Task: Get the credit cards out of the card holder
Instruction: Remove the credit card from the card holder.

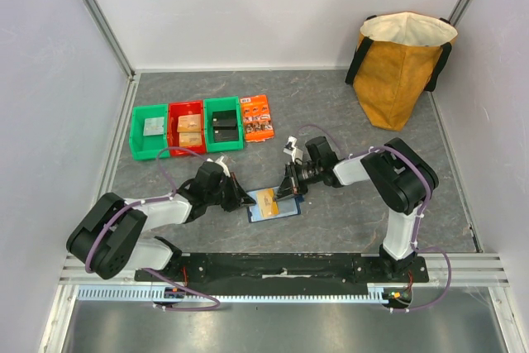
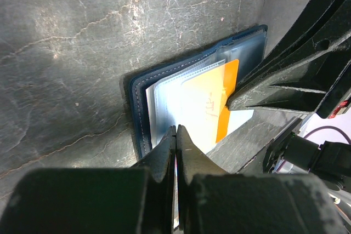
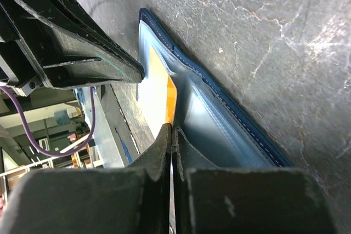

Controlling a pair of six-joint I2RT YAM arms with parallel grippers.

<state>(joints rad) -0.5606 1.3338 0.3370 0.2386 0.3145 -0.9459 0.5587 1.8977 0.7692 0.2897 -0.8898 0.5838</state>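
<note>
**Open wallet [image 1: 281, 208] between closed jaws**

The left gripper [image 2: 176, 130] meets the wallet's left edge and the right gripper [image 3: 171, 130] its middle, each with jaws pressed together. Whether either pinches a sleeve cannot be told. An orange card [image 2: 208, 102] lies inside the wallet's clear sleeve [image 2: 164, 97]

A green bin [image 1: 150, 140], a red bin [image 1: 187, 128] and a second green bin [image 1: 223, 124] stand touching in a row on the grey table [image 1: 347, 113]. An orange packet [image 1: 258, 118] lies just beside them. A tan bag [image 1: 400, 68] stands upright, well apart, at the far right.
</note>
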